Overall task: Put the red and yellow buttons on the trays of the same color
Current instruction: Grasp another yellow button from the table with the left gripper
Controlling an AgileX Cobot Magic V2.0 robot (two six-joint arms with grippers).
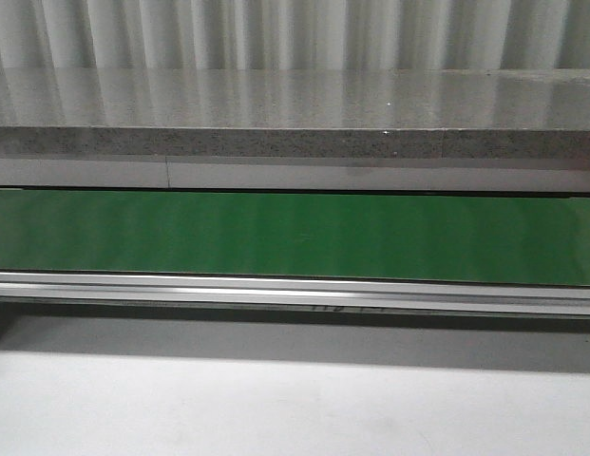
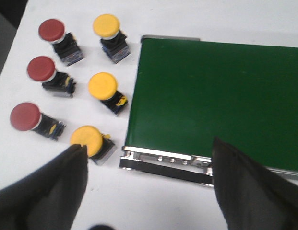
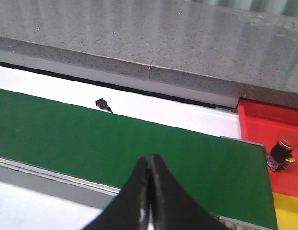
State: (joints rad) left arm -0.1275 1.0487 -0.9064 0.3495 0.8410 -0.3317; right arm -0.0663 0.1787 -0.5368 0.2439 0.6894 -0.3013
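On the white tabletop [image 2: 67, 191] by the end of the green flat conveyor belt [image 2: 216, 100], three red mushroom-head push buttons [image 2: 52, 30] lie in one row w/ three yellow mushroom-head push buttons [image 2: 106, 25] in a row nearer the belt edge. Left gripper [image 2: 146, 191] hangs over them, black fingers [image 2: 53, 191] wide apart, one tip by the nearest yellow button [image 2: 87, 140]. Right gripper [image 3: 149, 191] over the belt, fingers pressed together, nothing btwn. One red button [image 3: 283, 146] already sits in the red plastic tray [image 3: 259, 124] past the belt end; yellow tray [image 3: 288, 208] adjoins it.
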